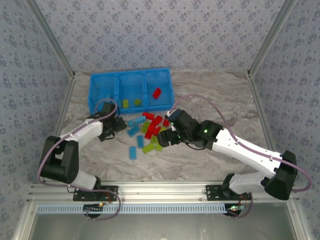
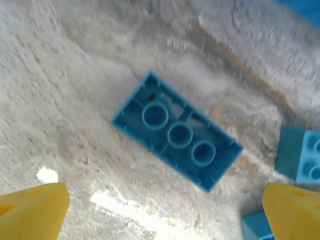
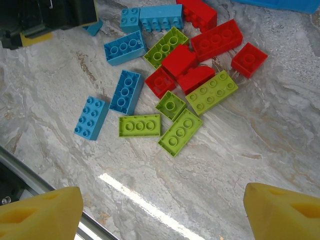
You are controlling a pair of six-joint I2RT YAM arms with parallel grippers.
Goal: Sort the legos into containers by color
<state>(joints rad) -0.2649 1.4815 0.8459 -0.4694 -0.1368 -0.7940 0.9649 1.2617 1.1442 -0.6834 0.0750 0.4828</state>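
So, the left arm's target is the light blue rectangular plastic brick [image 2: 177,137]. It lies underside up, three hollow tubes showing, flat on the grey marbled table [image 2: 75,70] and diagonal across the left wrist view. It sits between the yellow fingers [image 2: 35,210] of the left gripper [image 2: 162,215] and touches neither. The jaws are wide apart and hold nothing.

Judgement: the step in hand is the pick of that brick. To do it well:
- turn the wrist until the pads face the two long sides
- centre over the middle tube
- come straight down and close

Closing on the diagonal would likely spin the brick out. The neighbouring light blue brick [image 2: 302,155] sits near the right-hand finger, so a careless descent could clip it.

The likely destination is the left compartment of the bright blue plastic tray [image 1: 91,92] at the far side of the table. The middle compartment has two lime green bricks [image 1: 136,102] and the right one has a red brick [image 1: 157,92].

The right gripper [image 3: 161,214] hangs over the mixed pile of red, lime and blue bricks [image 3: 177,60]. Its fingers are spread wide, empty, touching nothing.
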